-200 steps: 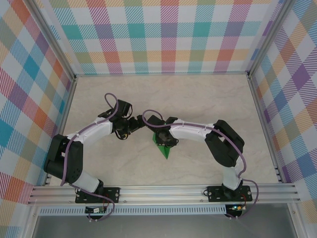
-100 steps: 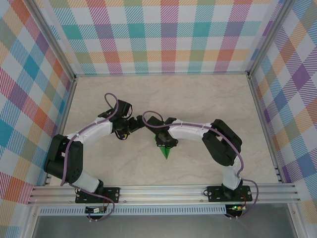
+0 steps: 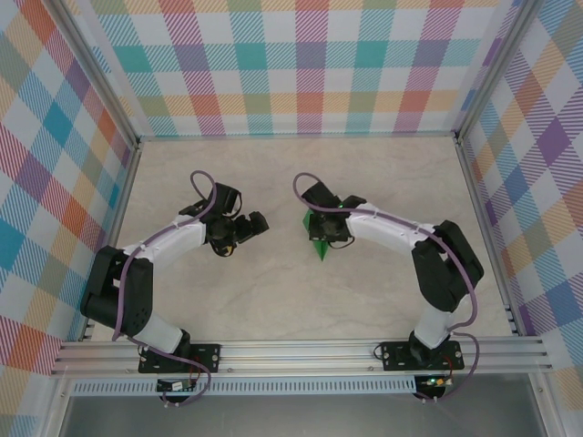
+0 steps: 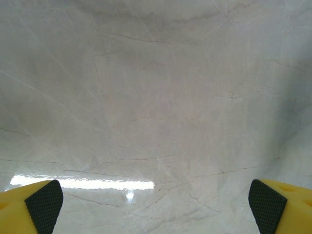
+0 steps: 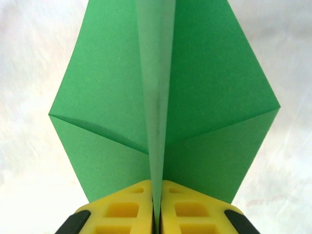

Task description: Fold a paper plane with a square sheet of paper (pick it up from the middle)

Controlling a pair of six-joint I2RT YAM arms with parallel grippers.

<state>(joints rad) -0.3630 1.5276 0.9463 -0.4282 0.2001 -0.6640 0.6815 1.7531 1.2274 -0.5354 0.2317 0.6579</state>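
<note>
The paper plane is a green folded dart just right of the table's middle, its tip pointing toward the near edge. In the right wrist view the paper plane spreads two creased wings either side of a raised centre ridge. My right gripper is shut on that ridge, its yellow fingers pressed against both sides. From above, the right gripper sits over the plane's wide end. My left gripper is to the left, apart from the paper. The left gripper is open over bare table.
The pale marble-look table is walled by plaid panels at the back and both sides. An aluminium rail carrying both arm bases runs along the near edge. A glare streak lies on the table under the left gripper.
The right arm has swung right and toward the back, carrying the green plane with it, and its jaws have closed tighter on the ridge. The left arm has stayed put.
</note>
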